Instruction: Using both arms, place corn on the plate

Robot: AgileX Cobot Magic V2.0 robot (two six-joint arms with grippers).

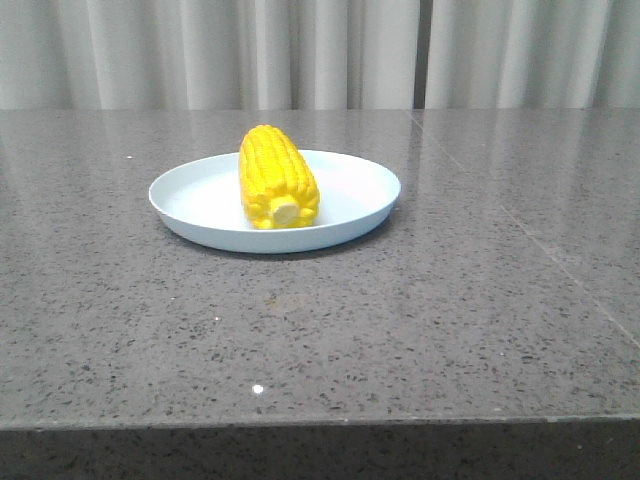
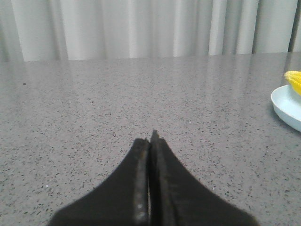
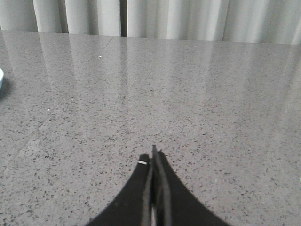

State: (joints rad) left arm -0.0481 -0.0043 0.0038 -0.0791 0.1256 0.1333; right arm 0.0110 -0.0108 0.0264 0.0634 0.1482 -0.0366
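The yellow corn [image 1: 277,177] lies on the pale blue plate [image 1: 355,185] in the middle of the grey table, its pale stub end toward the camera. Neither arm shows in the front view. In the left wrist view my left gripper [image 2: 151,137] is shut and empty over bare table; the plate's edge [image 2: 286,107] and a bit of corn [image 2: 294,79] show at the frame's side, well apart from it. In the right wrist view my right gripper [image 3: 154,153] is shut and empty over bare table; a sliver of the plate [image 3: 1,78] shows at the frame's edge.
The grey speckled stone table [image 1: 320,330] has a seam line [image 1: 520,225] running on its right part and a front edge near the camera. Pale curtains [image 1: 320,50] hang behind the table.
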